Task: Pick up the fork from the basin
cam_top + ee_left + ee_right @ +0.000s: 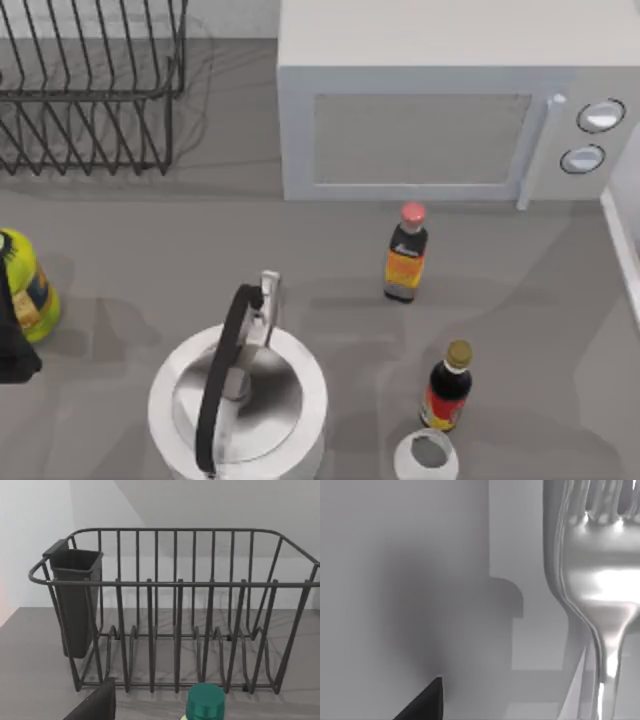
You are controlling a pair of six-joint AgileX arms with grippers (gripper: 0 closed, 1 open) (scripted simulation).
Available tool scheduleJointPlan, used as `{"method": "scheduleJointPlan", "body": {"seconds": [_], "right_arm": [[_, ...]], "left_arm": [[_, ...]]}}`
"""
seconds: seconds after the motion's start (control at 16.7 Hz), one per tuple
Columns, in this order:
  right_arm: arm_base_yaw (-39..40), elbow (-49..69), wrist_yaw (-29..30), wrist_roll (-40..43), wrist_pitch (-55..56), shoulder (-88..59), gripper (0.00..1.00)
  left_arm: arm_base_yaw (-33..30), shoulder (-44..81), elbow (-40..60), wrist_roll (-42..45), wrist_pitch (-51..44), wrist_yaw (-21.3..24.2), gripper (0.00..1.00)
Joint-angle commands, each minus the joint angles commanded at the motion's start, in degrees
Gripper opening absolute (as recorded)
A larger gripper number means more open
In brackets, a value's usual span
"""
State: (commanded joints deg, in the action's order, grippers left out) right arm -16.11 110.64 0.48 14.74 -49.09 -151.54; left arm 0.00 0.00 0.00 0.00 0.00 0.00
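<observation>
fork: the slim shiny silver metal fork [592, 580] hangs very close before the right arm's wrist camera, its tines and neck tapering toward the handle, pale flat walls behind it; I cannot tell what it rests on.
handling: judged light, rigid and not fragile, but polished and slippery, so liable to twist or slide in a pinch.
where to hold: best across the flat handle past the narrow neck, not on the curved tines.
right jaws: one dark tip shows at the picture's edge; I cannot tell whether they are spread or pinching the fork.
left arm: at the left edge of the table, next to a yellow-green bottle [25, 285], facing the far-left black wire dish rack [175, 630]; its jaws' state cannot be told.
table [520, 300]: white kettle [240, 400], two small sauce bottles.
</observation>
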Motion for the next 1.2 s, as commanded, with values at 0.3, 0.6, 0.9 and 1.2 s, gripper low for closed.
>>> {"method": "scheduleJointPlan", "body": {"seconds": [0.3,0.6,0.9,1.2], "right_arm": [[0.0,0.0,0.0,0.0,0.0,0.0,0.25],[0.0,0.0,0.0,0.0,0.0,0.0,0.0],[0.0,0.0,0.0,0.0,0.0,0.0,0.0],[0.1,2.7,-0.7,-0.5,-3.0,3.1,0.0]], "left_arm": [[0.0,0.0,0.0,0.0,0.0,0.0,1.0],[0.0,0.0,0.0,0.0,0.0,0.0,1.0],[0.0,0.0,0.0,0.0,0.0,0.0,1.0],[0.0,0.0,0.0,0.0,0.0,0.0,1.0]]}}
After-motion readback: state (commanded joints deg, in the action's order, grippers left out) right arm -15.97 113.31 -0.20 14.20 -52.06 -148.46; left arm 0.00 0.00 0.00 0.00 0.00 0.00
